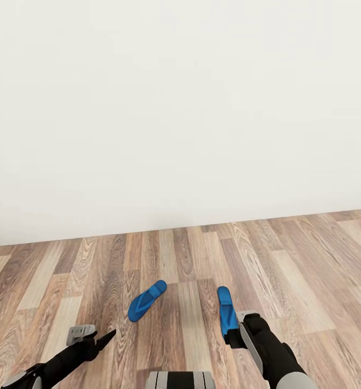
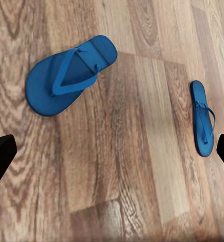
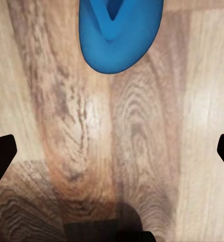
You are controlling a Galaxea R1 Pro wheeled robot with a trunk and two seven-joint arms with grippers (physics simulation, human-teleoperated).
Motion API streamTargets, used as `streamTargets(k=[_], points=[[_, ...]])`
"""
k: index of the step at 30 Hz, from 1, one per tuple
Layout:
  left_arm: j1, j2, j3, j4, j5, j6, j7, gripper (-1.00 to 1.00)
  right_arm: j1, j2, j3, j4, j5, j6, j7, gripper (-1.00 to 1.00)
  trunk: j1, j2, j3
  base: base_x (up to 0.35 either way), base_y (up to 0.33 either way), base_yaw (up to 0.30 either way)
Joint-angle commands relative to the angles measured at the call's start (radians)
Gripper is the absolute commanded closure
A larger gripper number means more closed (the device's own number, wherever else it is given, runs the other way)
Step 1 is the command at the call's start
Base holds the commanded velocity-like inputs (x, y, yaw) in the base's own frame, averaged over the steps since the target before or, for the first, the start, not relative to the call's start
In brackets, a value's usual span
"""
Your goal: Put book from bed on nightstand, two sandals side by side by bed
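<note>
2 blue sandals (image 1: 147,300) (image 1: 225,312) lie apart on the plank floor (image 1: 310,270); right gripper (image 1: 235,329), jaws spread, hovers over one sandal's end; left gripper (image 1: 91,336) spread nearby.

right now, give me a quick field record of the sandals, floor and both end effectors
setting: wood plank floor meeting a plain white wall
left sandal: flat on floor, angled, strap up
right sandal: flat on floor, roughly straight, apart from the other
pairing: not side by side, a gap between them
left end effector: open, above floor, holding nothing
right end effector: open, at the near end of the right sandal, nothing between its fingers
</note>
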Motion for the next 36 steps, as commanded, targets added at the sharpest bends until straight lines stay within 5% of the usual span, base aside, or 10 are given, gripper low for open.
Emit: streamTargets(k=[1,16,36], points=[[0.000,0.000,0.001,0.000,0.008,0.009,-0.003,-1.00,0.000,0.000,0.002,-0.001,0.000,0.005,-0.004,-1.00,0.000,0.000,-0.001,0.000,0.000,0.000],[0.000,0.000,0.000,0.000,0.008,0.009,-0.003,-1.00,0.000,0.000,0.001,-0.003,0.000,0.005,-0.003,-1.00,0.000,0.000,-0.001,0.000,0.000,0.000],[0.000,-0.001,-0.002,0.000,0.008,0.009,-0.003,-1.00,0.000,-0.001,0.000,-0.005,0.001,0.005,-0.003,-1.00,0.000,0.000,-0.001,0.000,0.000,0.172]])
